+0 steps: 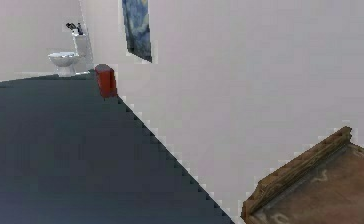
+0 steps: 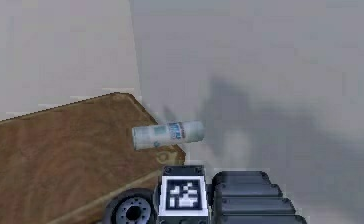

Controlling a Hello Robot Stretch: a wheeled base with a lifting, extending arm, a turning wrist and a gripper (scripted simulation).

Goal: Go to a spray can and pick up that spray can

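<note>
In the forward view, a corner of the wooden table [image 1: 312, 178] sits low against the white wall [image 1: 250, 80]. Far beyond the table along that wall stands a red bin [image 1: 106, 80]. A blue painting [image 1: 137, 28] hangs above the bin, and a white toilet [image 1: 66, 60] stands farthest from the table.

In the arm side view, the spray can [image 2: 168, 133], a pale cylinder, lies sideways at the table's [image 2: 60, 160] corner nearest the wall, one end reaching past the table's edge. I cannot tell whether it rests on the wood. Just below that corner is the arm's [image 2: 252, 198] dark end with a white marker square [image 2: 185, 195]. The gripper's [image 2: 130, 208] dark round body is beside it. Its fingers cannot be made out, so I cannot tell how they stand or whether it holds anything.
</note>
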